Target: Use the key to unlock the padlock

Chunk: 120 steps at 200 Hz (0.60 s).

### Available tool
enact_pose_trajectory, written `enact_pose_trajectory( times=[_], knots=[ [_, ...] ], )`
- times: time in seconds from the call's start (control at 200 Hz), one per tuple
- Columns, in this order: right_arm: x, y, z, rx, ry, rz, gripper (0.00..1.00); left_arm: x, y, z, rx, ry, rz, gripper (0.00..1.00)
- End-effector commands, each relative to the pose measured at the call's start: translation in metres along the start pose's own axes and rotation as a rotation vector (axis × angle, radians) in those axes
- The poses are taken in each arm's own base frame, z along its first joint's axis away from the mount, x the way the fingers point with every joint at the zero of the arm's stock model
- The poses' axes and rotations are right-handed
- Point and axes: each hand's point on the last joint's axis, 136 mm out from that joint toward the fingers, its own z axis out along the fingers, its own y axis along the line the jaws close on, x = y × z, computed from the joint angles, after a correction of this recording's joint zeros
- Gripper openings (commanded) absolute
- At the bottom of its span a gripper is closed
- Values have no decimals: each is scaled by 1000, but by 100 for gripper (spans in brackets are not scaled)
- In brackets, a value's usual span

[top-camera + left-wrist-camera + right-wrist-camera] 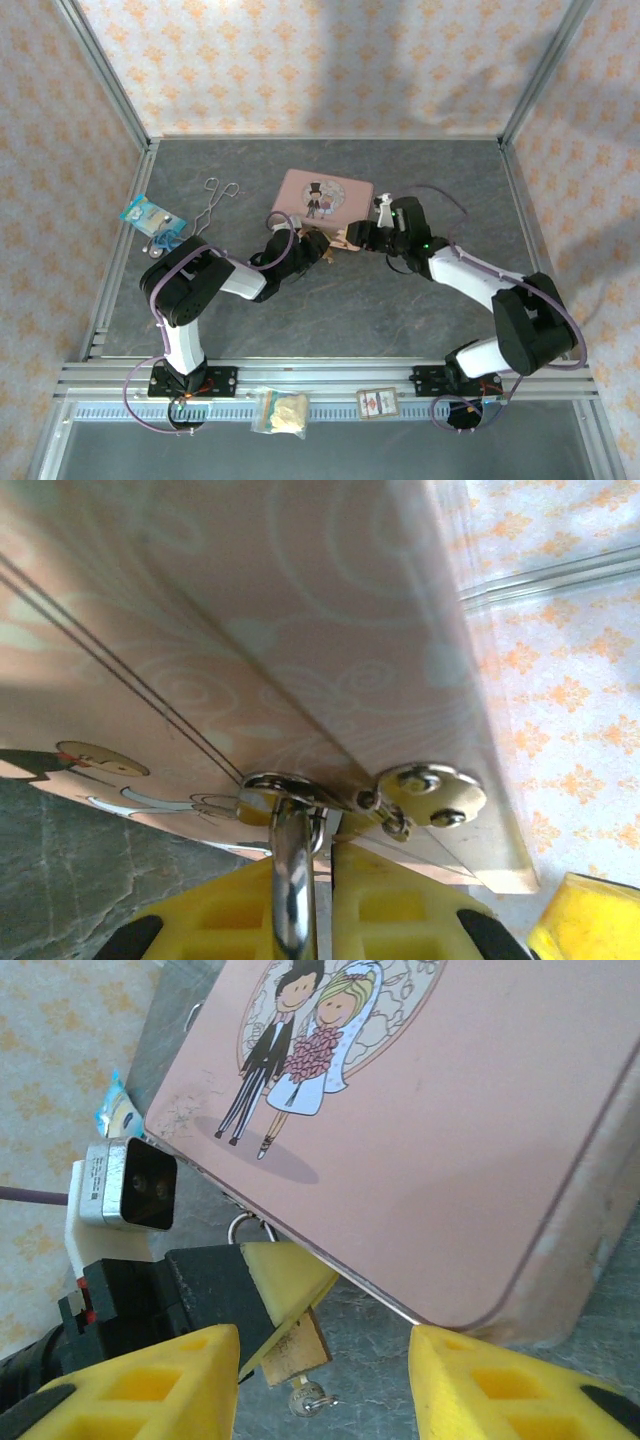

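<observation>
Seen from above, both arms are bent inward so that the left gripper (pixel 318 246) and right gripper (pixel 353 238) meet at the near edge of a pink tin (pixel 325 195) on a grey table (pixel 400 300).

In the right wrist view, the brass padlock (pixel 292 1352) is clamped in the closed left gripper, just in front of the tin. Its shackle (pixel 243 1226) is turned toward the tin's edge. A small silvery piece, taken to be the key (pixel 308 1397), projects from the padlock's lower end. It appears to be seated in the keyhole, though how deeply cannot be told. The right gripper is partly open and empty, with its yellow fingers (pixel 150 1385) set on either side of padlock and key.

Several failures can be foreseen:
- **Missed grasp:** The key is tiny, so the closing fingers could land on the padlock body or the left gripper instead of the key.
- **Dislodged key:** A glancing touch could knock the key out, and it would drop to the table.
- **Padlock turning:** If the key is twisted hard, the padlock could turn within the left grip instead of unlocking.
- **Blocked shackle:** The tin sits so close behind the shackle that its release might be blocked.
- **Bumped tin:** The tin might be bumped and pushed away.
</observation>
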Motion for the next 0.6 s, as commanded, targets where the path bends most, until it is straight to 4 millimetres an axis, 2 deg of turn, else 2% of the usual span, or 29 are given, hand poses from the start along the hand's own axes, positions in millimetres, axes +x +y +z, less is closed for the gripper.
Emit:
enact_pose_trajectory(
  times=[0.0, 0.245, 0.305, 0.375, 0.51, 0.596],
  knots=[
    [-2, -5, -7, 48, -45, -20, 48, -6, -9, 5, 4, -36, 45, 0],
    [-3, -7, -11, 82, -79, -36, 48, 1, 19, 8, -100, -39, 64, 0],
    [-4, -5, -11, 83, -85, -42, 48, 3, 22, 9, -107, -35, 57, 4],
    [-4, -4, -12, 93, -91, -57, 48, 4, 24, 9, -103, -34, 47, 12],
    [-2, -4, -11, 128, -88, -83, 47, -1, 19, 4, -81, -55, 24, 38],
    [-1, -1, -10, 134, -88, -95, 47, -6, 17, -2, -87, -73, 26, 51]
  ],
)
